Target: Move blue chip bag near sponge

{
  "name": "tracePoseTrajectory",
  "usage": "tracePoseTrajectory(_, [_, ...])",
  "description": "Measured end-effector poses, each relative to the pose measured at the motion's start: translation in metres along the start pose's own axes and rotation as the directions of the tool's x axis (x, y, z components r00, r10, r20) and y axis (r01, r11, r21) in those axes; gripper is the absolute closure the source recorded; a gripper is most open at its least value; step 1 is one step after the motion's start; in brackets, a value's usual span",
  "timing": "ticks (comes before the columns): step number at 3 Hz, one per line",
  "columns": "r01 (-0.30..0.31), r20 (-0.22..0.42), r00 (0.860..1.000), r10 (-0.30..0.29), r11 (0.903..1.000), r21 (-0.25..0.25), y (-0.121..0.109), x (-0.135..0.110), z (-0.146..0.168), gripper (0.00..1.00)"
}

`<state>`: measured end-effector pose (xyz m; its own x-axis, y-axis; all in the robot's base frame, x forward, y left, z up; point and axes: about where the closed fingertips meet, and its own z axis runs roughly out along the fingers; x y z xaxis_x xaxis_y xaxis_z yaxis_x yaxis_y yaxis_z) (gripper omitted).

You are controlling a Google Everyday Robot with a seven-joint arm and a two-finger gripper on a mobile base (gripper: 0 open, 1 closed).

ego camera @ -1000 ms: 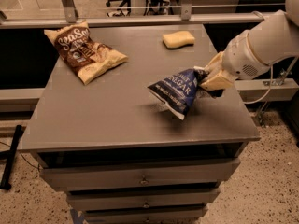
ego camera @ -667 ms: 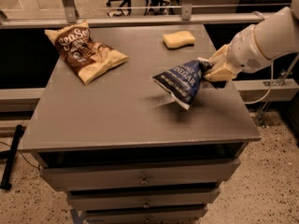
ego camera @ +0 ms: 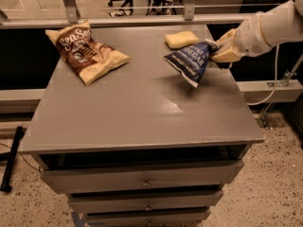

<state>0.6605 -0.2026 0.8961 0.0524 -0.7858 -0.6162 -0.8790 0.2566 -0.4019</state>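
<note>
The gripper [ego camera: 219,50] is over the far right part of the grey table [ego camera: 142,112], its 2 fingers pinching the right end of the blue chip bag [ego camera: 191,60]. The bag hangs tilted, lifted off the surface, with its shadow under it. The sponge [ego camera: 181,39] lies just beyond the bag, near the far edge. The brown SeaSalt bag [ego camera: 85,51] lies well apart at the far left.

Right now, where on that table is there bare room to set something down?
The front half of the table is bare, and so is the strip between the SeaSalt bag and the sponge. Back right is crowded: the gripper holds the blue chip bag just in front of the sponge.
</note>
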Motion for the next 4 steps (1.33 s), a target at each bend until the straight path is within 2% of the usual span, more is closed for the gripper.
tracePoseTrajectory(1, [0.039,0.03,0.999,-0.04,0.9987,0.031,-0.037,0.003,0.013,1.0])
tracePoseTrajectory(2, [0.07,0.054,0.996,-0.073,0.9966,0.044,-0.064,0.003,0.029,1.0])
tracePoseTrajectory(3, [0.085,0.077,0.993,-0.088,0.9954,0.045,-0.079,0.006,0.046,1.0])
tracePoseTrajectory(4, [0.087,0.086,0.992,-0.09,0.9957,0.032,-0.083,0.013,0.063,0.82])
